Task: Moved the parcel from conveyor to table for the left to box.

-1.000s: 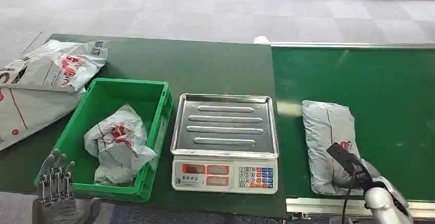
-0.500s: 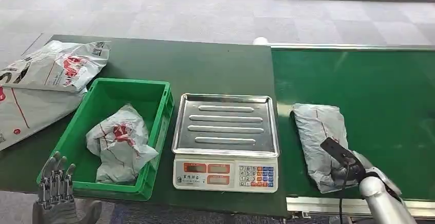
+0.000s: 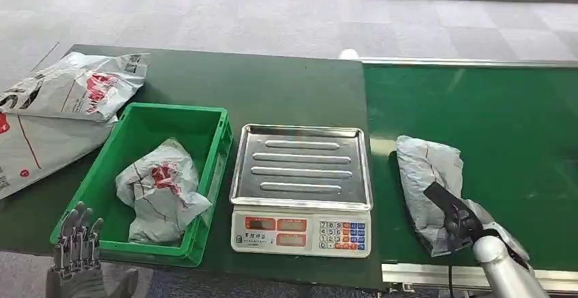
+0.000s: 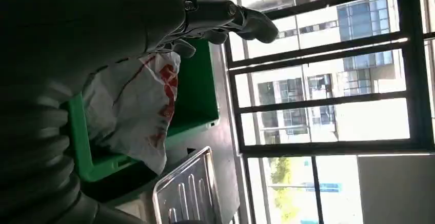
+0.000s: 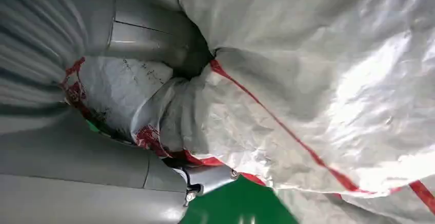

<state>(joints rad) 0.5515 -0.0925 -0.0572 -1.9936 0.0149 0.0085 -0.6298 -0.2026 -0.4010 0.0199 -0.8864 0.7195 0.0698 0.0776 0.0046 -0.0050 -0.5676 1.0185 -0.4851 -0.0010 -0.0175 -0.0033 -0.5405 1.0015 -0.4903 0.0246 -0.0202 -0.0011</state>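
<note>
One grey parcel lies on the green conveyor, gripped at its near end by the right hand; it has shifted slightly away from the scale since half a second ago. The left hand stays empty, fingers apart, before the green box.

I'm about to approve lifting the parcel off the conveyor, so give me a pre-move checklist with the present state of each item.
1. Right hand grips the grey parcel: ok; in the right wrist view the bag bunches between thumb and fingers.
2. Parcel clear of the belt: not ok, it lies on the green conveyor.
3. Scale tray bare: ok.
4. Left hand out of the path: ok, it hovers open at the crate's near corner.
5. Green crate has room: cannot tell; one parcel in the crate already lies there.
</note>
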